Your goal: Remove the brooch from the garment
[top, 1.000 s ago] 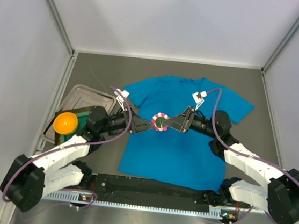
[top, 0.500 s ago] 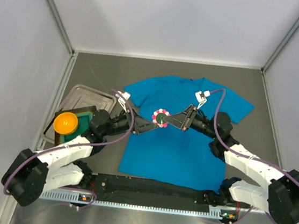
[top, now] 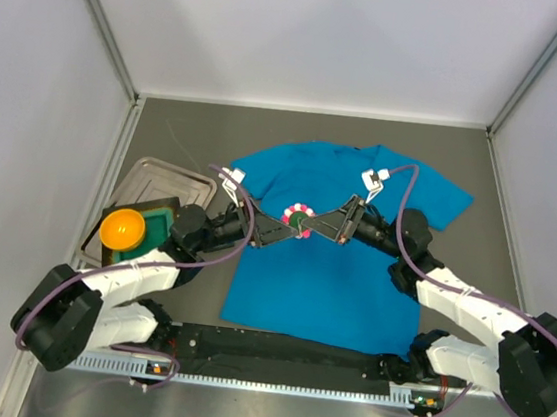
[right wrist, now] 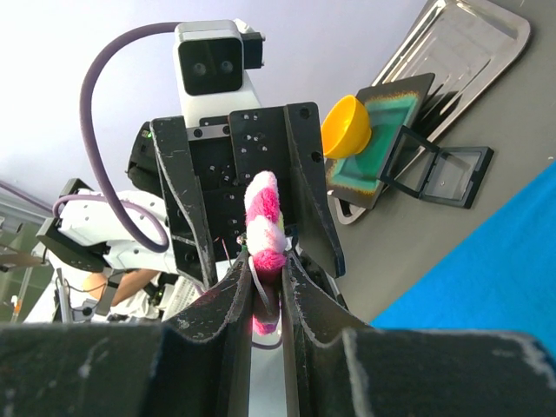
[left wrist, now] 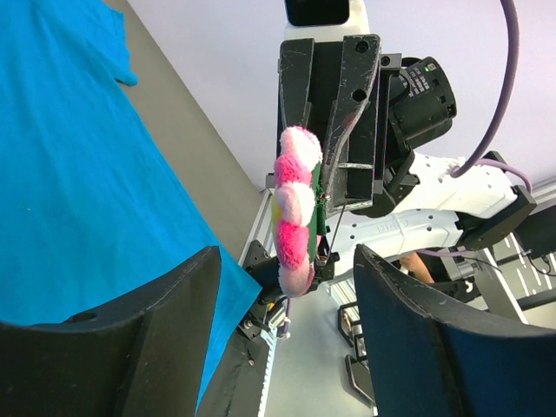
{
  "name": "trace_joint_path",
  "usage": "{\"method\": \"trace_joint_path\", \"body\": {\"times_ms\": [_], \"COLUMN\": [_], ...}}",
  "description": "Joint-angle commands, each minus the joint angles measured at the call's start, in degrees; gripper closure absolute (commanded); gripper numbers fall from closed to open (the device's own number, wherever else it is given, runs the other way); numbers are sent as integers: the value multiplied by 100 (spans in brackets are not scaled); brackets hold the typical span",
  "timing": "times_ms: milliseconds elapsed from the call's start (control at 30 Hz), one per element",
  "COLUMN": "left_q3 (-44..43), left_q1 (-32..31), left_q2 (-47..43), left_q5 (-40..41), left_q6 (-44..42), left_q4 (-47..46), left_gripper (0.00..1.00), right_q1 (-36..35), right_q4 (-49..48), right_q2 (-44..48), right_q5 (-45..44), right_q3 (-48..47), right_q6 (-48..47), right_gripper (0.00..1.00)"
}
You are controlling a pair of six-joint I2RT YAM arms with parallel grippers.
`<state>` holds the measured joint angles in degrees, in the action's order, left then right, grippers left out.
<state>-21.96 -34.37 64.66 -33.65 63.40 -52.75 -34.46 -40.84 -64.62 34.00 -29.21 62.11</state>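
Observation:
The pink-and-white flower brooch (top: pixel 299 216) is held in the air above the blue T-shirt (top: pixel 341 276), which lies flat on the table. My right gripper (top: pixel 309 222) is shut on the brooch's edge; in the right wrist view the brooch (right wrist: pixel 263 239) sticks up from between the closed fingers. My left gripper (top: pixel 284 231) is open and faces the right one; in the left wrist view the brooch (left wrist: pixel 297 208) hangs edge-on just beyond my spread fingers (left wrist: pixel 165 321).
A metal tray (top: pixel 146 178) stands at the left with an orange bowl (top: pixel 122 228) on a green pad (top: pixel 156 223) at its near side. White enclosure walls stand at the left, right and back.
The left gripper has advanced a little toward the brooch. The right gripper and brooch stay almost still since half a second ago, after rising slightly.

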Motion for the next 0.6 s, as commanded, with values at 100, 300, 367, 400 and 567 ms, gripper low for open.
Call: {"method": "trace_joint_path", "body": {"times_ms": [100, 300, 367, 400, 567], "left_q3": [-160, -151, -160, -160, -178], "left_q1": [-79, -79, -70, -70, -79], "left_q2": [116, 187, 231, 231, 248], "left_q5": [-63, -89, -115, -107, -133], "left_q6": [50, 67, 76, 103, 120], "left_q4": [-561, -552, -561, -569, -596], "left_gripper": [35, 39, 40, 40, 38], "right_q1": [-105, -105, -105, -105, -123], "right_q4": [-293, -223, -196, -196, -179], "right_q2": [2, 28, 28, 37, 55], "right_q5": [63, 98, 98, 124, 195], "right_q3": [-76, -76, -76, -76, -67], "right_q6": [-67, -164, -199, -216, -287], "right_gripper": [100, 100, 100, 100, 100]}}
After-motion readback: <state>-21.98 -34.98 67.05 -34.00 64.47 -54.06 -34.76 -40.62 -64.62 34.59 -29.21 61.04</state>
